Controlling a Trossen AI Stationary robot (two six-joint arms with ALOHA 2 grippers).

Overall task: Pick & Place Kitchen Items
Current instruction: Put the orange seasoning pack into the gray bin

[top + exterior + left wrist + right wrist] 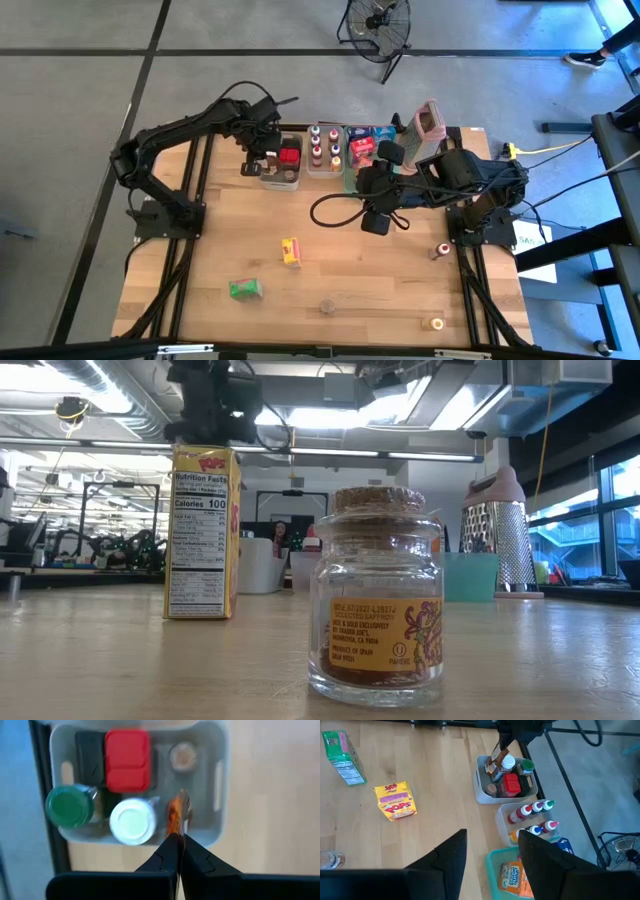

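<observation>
I work in a big lab, not a home kitchen. My wooden table [330, 270] sits on a black metal frame on a bare grey floor with dark lines. Past the table stands a round fan [378, 22]. Beyond the table I see long desks, silver pipes overhead (very shiny ones) and a person sitting [279, 538].
</observation>
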